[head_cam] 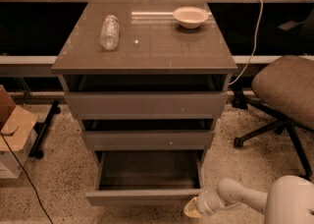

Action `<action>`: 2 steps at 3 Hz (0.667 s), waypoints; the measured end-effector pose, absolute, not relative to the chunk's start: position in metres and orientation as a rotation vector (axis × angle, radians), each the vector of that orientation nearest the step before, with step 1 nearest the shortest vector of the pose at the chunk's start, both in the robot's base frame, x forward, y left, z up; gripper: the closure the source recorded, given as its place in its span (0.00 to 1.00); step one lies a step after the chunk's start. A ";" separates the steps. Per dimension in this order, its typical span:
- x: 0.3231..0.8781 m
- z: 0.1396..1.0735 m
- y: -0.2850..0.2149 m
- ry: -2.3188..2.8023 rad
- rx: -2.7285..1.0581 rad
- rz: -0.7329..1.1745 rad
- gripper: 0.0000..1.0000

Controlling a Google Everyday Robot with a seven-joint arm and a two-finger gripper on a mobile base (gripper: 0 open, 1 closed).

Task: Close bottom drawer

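Observation:
The bottom drawer (144,196) of the grey-brown cabinet (147,61) is pulled out toward me, and its shallow box is open and empty. Its flat front sits low in the view. The middle drawer (147,139) and top drawer (146,104) above it also stand slightly out. My gripper (192,209) is at the end of the white arm, low at the right. It is right by the right end of the bottom drawer's front.
A plastic bottle (109,31) lies on the cabinet top and a white bowl (190,16) stands there. An office chair (287,88) stands at the right, with its legs on the floor. A cardboard box (14,129) and a cable are at the left.

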State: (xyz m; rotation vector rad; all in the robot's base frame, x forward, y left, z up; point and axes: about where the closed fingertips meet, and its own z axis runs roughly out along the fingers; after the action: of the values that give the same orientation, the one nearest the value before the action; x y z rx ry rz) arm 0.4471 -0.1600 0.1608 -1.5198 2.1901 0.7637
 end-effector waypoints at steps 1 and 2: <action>0.498 0.161 -0.130 2.068 -1.520 0.673 1.00; 0.498 0.161 -0.130 2.067 -1.520 0.673 1.00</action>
State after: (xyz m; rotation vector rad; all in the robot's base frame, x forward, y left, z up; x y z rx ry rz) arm 0.4981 -0.1304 0.1608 -1.5198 2.0673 0.6731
